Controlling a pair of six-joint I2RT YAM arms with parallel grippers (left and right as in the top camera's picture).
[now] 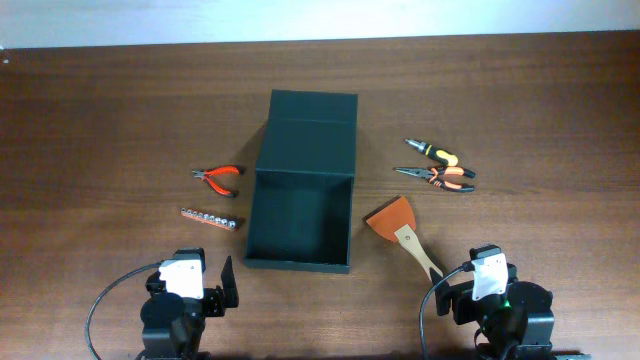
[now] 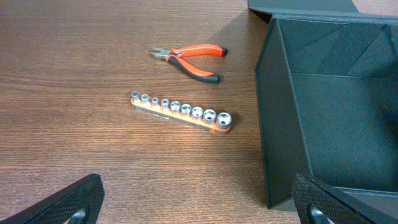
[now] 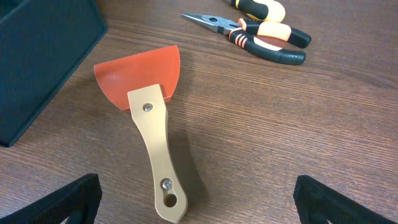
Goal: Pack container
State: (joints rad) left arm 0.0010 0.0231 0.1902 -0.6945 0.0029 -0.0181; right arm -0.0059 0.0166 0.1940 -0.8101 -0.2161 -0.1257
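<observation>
The dark green-black container (image 1: 262, 220) stands open at the table's middle, its lid (image 1: 312, 105) laid flat behind it; its near corner (image 2: 277, 124) fills the right of the left wrist view. Left of it lie red-handled cutters (image 1: 218, 178) (image 2: 193, 59) and a socket rail (image 1: 211, 217) (image 2: 181, 112). Right of it lie an orange scraper with a wooden handle (image 1: 405, 233) (image 3: 149, 106), orange-black long-nose pliers (image 1: 438, 177) (image 3: 261, 38) and a screwdriver (image 1: 432, 152). My left gripper (image 1: 212, 285) (image 2: 199, 211) is open near the box's front left corner. My right gripper (image 1: 470, 290) (image 3: 199, 208) is open near the scraper's handle end.
The wooden table (image 1: 110, 120) reaches a pale wall strip at the far edge. Both arm bases and their cables sit at the near edge.
</observation>
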